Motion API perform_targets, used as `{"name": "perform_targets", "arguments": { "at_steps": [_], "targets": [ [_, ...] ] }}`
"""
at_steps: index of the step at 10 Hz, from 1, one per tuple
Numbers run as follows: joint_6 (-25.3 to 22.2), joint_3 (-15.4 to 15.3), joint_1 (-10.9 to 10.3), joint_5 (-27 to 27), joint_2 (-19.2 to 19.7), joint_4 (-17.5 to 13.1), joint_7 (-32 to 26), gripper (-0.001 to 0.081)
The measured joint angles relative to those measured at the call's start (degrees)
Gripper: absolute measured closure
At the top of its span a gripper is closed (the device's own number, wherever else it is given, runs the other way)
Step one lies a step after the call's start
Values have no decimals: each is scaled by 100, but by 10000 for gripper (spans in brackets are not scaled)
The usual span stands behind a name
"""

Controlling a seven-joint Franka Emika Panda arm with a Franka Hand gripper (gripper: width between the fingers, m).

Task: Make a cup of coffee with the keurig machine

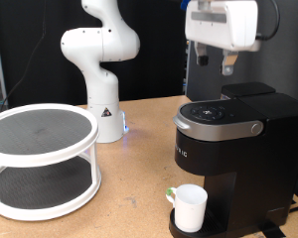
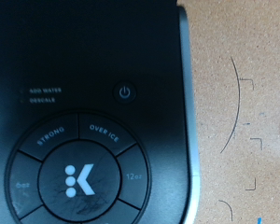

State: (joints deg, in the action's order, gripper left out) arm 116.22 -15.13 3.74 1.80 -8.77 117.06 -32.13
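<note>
The keurig machine point(image 1: 233, 149) stands at the exterior view's right, tall and black with a silver-grey band, and its lid is down. The white cup point(image 1: 189, 208) sits on the drip tray under the spout. My gripper point(image 1: 215, 64) hangs a little above the lid's round button panel point(image 1: 209, 112). Its two fingers are apart, with nothing between them. The wrist view looks straight down on the keurig machine point(image 2: 93, 56), showing its power button point(image 2: 126, 92) and the K button point(image 2: 79, 177). My fingers do not show there.
A white two-tier round shelf point(image 1: 40, 159) stands at the exterior view's left on the wooden table point(image 1: 129, 188). The arm's white base point(image 1: 104, 79) rises behind it, near the middle. Bare tabletop point(image 2: 243, 112) shows beside the machine in the wrist view.
</note>
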Motion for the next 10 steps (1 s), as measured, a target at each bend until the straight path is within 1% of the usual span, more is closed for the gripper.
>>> {"name": "perform_targets", "arguments": {
  "at_steps": [3, 4, 5, 6, 7, 8, 9, 10],
  "targets": [
    [637, -28, 0, -118, 4, 496, 6, -1],
    [827, -34, 0, -122, 5, 647, 20, 25],
    [1010, -39, 0, -122, 6, 775, 58, 197],
    [1171, -42, 0, -122, 6, 884, 104, 197],
    [1292, -43, 0, -122, 6, 971, 119, 380],
    [1424, -45, 0, -122, 6, 1048, 154, 380],
    [1635, -49, 0, -122, 6, 1136, 244, 516],
    [1790, -53, 0, -122, 6, 1218, 295, 699]
  ]
}}
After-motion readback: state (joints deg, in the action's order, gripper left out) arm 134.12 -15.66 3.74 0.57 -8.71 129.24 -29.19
